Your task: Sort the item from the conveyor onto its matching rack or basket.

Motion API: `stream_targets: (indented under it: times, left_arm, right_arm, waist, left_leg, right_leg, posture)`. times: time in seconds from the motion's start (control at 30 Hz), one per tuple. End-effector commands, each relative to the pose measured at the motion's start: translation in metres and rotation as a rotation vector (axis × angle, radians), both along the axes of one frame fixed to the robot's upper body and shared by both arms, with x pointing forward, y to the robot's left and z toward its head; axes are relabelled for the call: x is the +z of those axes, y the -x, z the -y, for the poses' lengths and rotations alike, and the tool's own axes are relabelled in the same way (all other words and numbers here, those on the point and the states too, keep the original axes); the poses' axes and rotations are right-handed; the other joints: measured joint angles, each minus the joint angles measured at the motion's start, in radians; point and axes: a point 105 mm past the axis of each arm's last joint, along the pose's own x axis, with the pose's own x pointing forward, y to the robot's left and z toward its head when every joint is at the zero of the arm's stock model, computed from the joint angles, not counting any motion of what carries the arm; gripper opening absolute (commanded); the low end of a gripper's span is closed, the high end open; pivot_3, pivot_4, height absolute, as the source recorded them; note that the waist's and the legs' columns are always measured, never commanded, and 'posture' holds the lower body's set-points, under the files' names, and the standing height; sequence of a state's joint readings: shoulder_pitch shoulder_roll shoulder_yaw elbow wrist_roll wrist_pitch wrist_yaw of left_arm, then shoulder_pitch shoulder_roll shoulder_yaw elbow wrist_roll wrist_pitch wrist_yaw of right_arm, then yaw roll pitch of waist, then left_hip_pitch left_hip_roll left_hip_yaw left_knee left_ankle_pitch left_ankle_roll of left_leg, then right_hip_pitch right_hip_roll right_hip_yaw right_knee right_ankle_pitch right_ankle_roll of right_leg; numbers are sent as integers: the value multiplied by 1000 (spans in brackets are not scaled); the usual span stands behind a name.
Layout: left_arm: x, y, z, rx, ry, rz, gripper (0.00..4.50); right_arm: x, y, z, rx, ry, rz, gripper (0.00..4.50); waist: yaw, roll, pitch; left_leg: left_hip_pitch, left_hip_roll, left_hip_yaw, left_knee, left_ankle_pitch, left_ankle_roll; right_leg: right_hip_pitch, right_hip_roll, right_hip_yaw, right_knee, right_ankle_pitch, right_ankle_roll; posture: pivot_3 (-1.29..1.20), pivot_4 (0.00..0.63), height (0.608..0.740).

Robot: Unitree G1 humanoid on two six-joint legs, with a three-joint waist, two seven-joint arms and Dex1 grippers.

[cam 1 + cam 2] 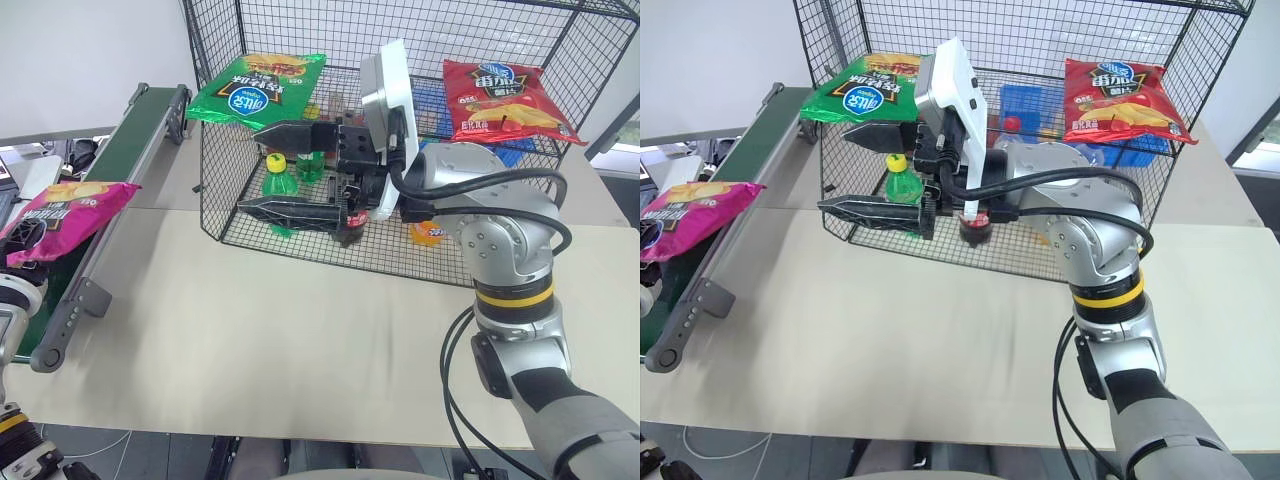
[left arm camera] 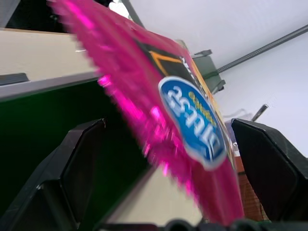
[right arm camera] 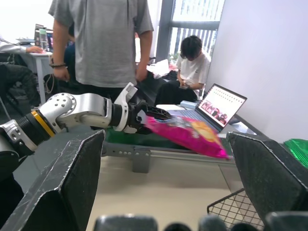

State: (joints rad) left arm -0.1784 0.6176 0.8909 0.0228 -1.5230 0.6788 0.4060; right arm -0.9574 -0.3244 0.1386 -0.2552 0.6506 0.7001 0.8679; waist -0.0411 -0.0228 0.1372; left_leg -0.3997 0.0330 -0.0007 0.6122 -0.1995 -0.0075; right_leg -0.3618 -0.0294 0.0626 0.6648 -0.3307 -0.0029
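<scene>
Left hand (image 3: 139, 117), still open around the pink crisp bag (image 1: 60, 215) at far left; right hand (image 1: 285, 170) reaches level, fingers spread, empty; blue logo lettering unreadable.

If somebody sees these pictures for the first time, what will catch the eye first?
The magenta-pink crisp bag stands out, resting at the near end of the dark green conveyor on the left. In the middle, the right gripper hangs open-jawed before the black wire rack, where green and red bags lie.
</scene>
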Motion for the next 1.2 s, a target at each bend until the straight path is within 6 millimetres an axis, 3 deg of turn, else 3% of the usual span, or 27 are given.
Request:
stream_targets:
  times: [0.03,0.3,0.4,0.53,0.7,0.93,1.2]
  left_arm:
    - [18,1,-4,14,-28,69,3720]
    - [18,2,-5,23,-14,79,55]
    - [26,3,1,-1,-22,110,55]
    - [64,4,32,-160,-113,237,55]
    - [107,20,75,-379,-228,374,55]
    - [121,35,133,-701,-368,428,55]
    - [133,28,203,-1047,-450,520,55]
  right_arm:
    - [10,7,4,0,-28,45,4500]
    - [9,5,4,-7,-23,46,4500]
    - [7,3,6,-18,-24,44,4500]
    - [7,-1,14,-58,-34,38,4500]
    - [6,-8,35,-149,-35,36,4500]
    - [0,-14,58,-271,-30,15,4500]
    - [7,-17,79,-400,-70,44,4500]
  waist:
    - [1,0,0]
    - [-1,0,0]
    - [0,0,0]
    - [1,-2,0]
    - [2,-2,0]
    - [0,-1,1]
    - [7,-1,1]
  left_leg:
    - [0,0,0,0,0,0]
    - [-1,0,1,-1,0,-1]
    - [-3,0,0,-1,1,-1]
    - [-6,0,0,0,1,-2]
    - [-6,0,0,-1,1,-2]
    - [-4,0,2,-2,2,-3]
    - [-5,-1,3,-2,3,-4]
  right_leg:
    - [0,0,0,0,0,0]
    - [-3,0,1,0,0,0]
    - [-5,-1,1,1,0,0]
    - [-6,-1,1,1,0,-1]
    - [-7,-3,1,1,1,-1]
    - [-7,-4,0,1,0,-1]
    - [-7,4,1,0,0,-1]
  posture:
    - [0,150,740]
    - [0,150,740]
    - [0,150,740]
    - [0,150,740]
    - [0,150,740]
    - [0,150,740]
    - [0,150,740]
